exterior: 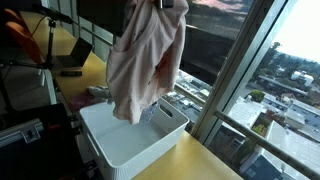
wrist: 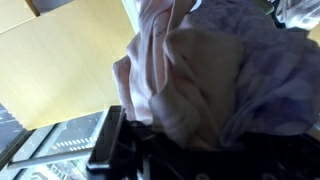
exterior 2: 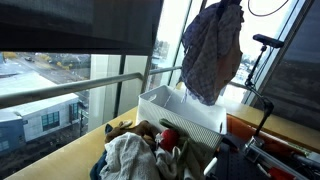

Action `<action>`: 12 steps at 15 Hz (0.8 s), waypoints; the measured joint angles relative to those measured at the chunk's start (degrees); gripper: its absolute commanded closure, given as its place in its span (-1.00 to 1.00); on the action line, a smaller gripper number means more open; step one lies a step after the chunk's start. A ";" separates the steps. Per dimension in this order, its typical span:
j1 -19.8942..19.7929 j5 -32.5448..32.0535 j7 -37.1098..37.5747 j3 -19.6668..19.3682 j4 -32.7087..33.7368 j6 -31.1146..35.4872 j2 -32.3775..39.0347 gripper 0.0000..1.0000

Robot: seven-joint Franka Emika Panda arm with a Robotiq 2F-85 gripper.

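A pale pink and lavender garment (exterior: 148,60) hangs in loose folds from my gripper (exterior: 166,4) at the top edge of the view. It dangles above a white rectangular bin (exterior: 105,150), its lower hem near the bin's far rim. From the opposite side the garment (exterior 2: 212,55) hangs over the bin (exterior 2: 185,112), under the gripper (exterior 2: 232,4). In the wrist view the cloth (wrist: 200,70) fills most of the picture. It bunches into the dark gripper (wrist: 190,140), which is shut on it. The fingertips are partly hidden by fabric.
The bin stands on a light wooden table (exterior: 200,160) beside floor-to-ceiling windows (exterior: 250,70). A pile of mixed clothes (exterior 2: 135,155) with a red item (exterior 2: 168,137) lies near the bin. A laptop (exterior: 75,55) sits farther back. A stand (exterior 2: 262,45) rises by the window.
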 measured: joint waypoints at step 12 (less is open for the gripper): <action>0.08 -0.90 -0.93 -0.61 -6.80 9.10 7.18 -0.39</action>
